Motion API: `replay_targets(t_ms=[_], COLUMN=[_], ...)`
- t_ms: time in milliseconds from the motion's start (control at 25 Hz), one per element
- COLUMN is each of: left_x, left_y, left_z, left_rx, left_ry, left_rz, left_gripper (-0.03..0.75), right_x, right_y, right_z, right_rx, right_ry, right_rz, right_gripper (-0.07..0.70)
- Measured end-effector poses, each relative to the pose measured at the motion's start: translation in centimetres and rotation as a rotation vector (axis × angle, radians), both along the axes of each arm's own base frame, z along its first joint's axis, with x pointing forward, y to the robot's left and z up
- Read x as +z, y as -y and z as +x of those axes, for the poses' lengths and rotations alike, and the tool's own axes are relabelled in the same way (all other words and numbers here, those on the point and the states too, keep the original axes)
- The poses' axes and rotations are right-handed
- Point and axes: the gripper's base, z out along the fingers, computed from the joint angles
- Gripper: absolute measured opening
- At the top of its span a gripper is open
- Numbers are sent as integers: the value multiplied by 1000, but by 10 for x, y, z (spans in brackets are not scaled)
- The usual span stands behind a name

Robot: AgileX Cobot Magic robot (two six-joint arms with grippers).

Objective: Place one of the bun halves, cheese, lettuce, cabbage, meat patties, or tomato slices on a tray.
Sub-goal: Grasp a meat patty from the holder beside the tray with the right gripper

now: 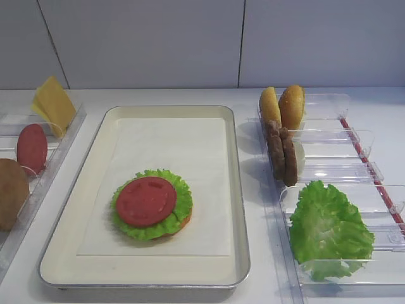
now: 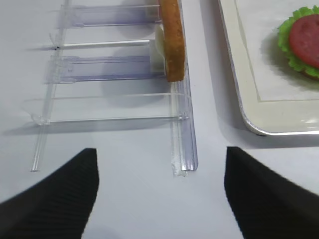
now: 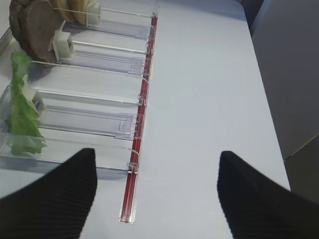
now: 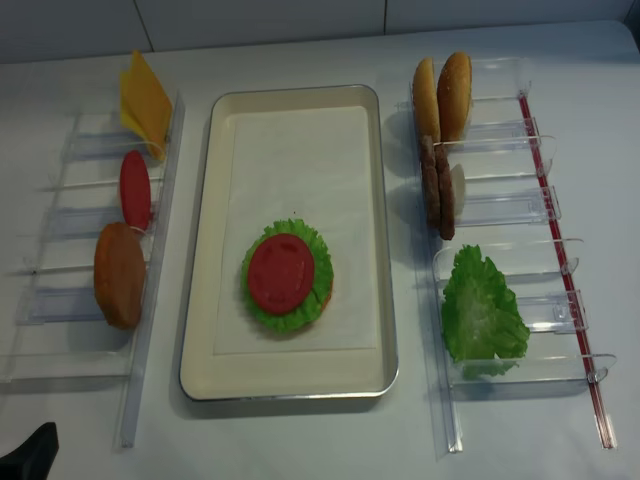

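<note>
The tray (image 1: 237, 190) (image 4: 385, 250) holds a stack: a bun half edge (image 1: 185, 221), lettuce (image 1: 183, 196) and a tomato slice (image 1: 146, 201) on top. The left rack carries cheese (image 1: 54, 104), a tomato slice (image 1: 31, 147) and a bun half (image 1: 11, 193) (image 2: 172, 40). Bun halves (image 1: 285, 106), meat patties (image 1: 283, 152) (image 3: 35, 25) and lettuce (image 1: 329, 228) (image 3: 22, 109) stand in the right rack. Cabbage is out of view. My left gripper (image 2: 160, 149) is open and empty over bare table near the left rack's front end. My right gripper (image 3: 157, 152) is open and empty beside the right rack.
Clear plastic racks (image 4: 60, 290) (image 4: 520, 205) flank the tray on both sides. A red strip (image 3: 142, 99) runs along the right rack's outer edge. White table (image 3: 209, 89) lies to the right of it, and the table's edge shows at the far right.
</note>
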Motion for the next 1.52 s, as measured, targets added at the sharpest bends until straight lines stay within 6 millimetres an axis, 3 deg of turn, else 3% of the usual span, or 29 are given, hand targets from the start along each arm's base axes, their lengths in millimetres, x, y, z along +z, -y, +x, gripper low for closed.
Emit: replay_targets(t_ms=[560, 840, 1120, 1320, 1520], left_x=[0, 0, 0, 0, 0], left_y=[0, 0, 0, 0, 0], left_z=[0, 0, 0, 0, 0], left_rx=[0, 0, 0, 0, 0], left_ry=[0, 0, 0, 0, 0], left_rz=[0, 0, 0, 0, 0], left_gripper=[510, 510, 510, 510, 510], right_x=[1, 41, 95, 115, 119], right_y=[0, -3, -16, -32, -50], right_z=[0, -2, 30, 64, 106], right_rx=[2, 5, 66, 180, 344], right_ry=[2, 52, -17, -111, -226], right_rz=[4, 68, 193, 281, 354], right_gripper=[519, 519, 519, 519, 519])
